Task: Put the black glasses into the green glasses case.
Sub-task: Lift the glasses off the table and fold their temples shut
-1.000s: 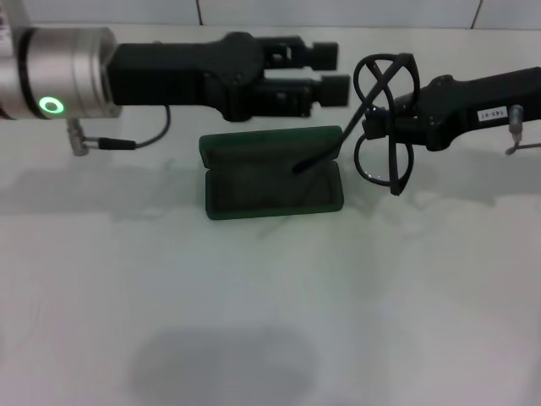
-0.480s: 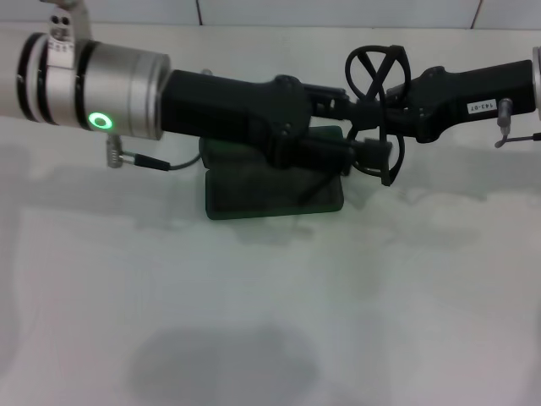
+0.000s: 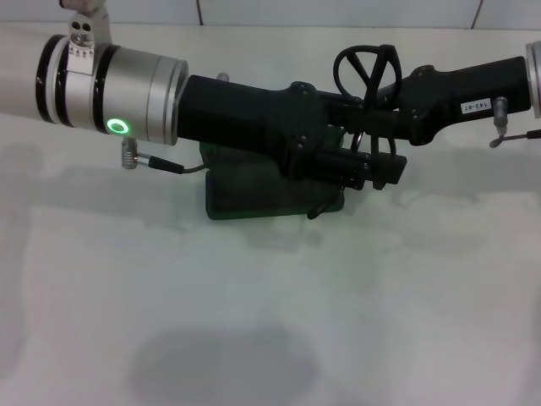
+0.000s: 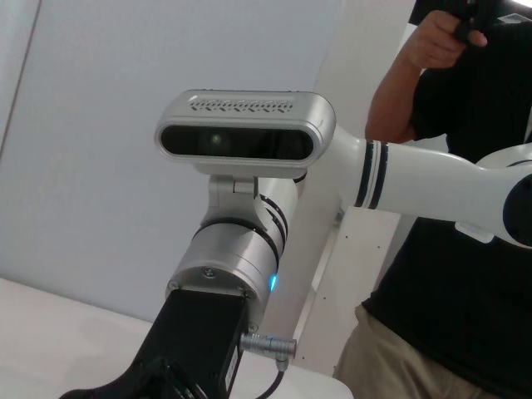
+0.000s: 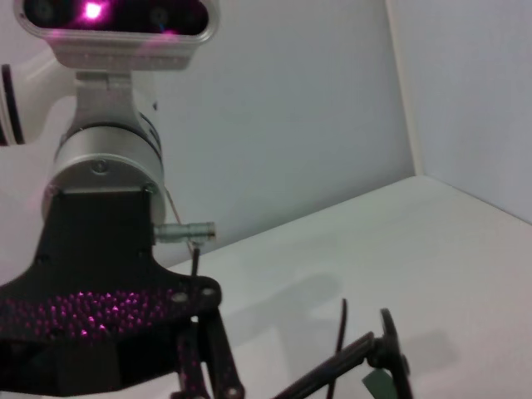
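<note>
Head view worries me: my right gripper grips the black glasses while my left gripper, fingers unreadable, crowds them above the green glasses case near the table's far edge, risking a snagged temple.

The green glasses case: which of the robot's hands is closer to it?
The left. The left hand reaches across high above the green glasses case, hiding part of it. The right hand hangs up off its far right corner, gripping the black glasses.

You see a smooth, matt white desk. The green glasses case looks hard and dull, its lining dark. The black glasses have a thin, slightly glossy frame. Both arms wear matt black plastic, with brushed metal cuffs.
</note>
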Controlling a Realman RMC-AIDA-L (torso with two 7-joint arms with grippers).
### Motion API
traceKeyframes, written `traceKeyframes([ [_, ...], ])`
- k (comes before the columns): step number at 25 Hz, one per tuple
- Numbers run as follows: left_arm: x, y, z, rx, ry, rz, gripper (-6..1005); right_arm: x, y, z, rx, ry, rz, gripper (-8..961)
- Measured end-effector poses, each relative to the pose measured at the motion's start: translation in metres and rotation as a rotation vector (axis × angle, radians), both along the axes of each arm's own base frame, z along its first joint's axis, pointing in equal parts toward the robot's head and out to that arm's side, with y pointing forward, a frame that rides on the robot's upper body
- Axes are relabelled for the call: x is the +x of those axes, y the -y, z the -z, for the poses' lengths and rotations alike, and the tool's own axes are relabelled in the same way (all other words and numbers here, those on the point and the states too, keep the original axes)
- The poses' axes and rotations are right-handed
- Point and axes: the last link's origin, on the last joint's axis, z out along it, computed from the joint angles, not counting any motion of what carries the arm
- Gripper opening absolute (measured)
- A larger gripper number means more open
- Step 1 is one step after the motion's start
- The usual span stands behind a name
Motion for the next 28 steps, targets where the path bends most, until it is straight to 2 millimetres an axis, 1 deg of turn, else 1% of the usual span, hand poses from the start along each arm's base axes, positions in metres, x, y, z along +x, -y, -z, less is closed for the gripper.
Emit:
traceKeyframes([
  [8,0.003,0.002,0.004,0.002,0.014,0.012,697,-0.005,0.004,0.001,-0.03,-0.016,-0.015,100],
  [14,0.004,0.002,0.004,-0.014,0.034,-0.022,697,-0.006,0.005,0.001,-0.035,-0.02,-0.018,100],
  [19,0.0,0.003,-0.001,-0.01,0.056,-0.041,697,-0.005,0.003,-0.004,-0.018,-0.045,-0.009,100],
  [23,-0.001,0.004,0.0,-0.015,0.052,-0.038,697,-0.006,0.001,-0.012,0.005,-0.086,-0.006,100],
  [28,-0.001,0.005,0.001,-0.019,0.05,-0.035,697,-0.007,0.0,-0.014,0.008,-0.09,-0.008,100],
])
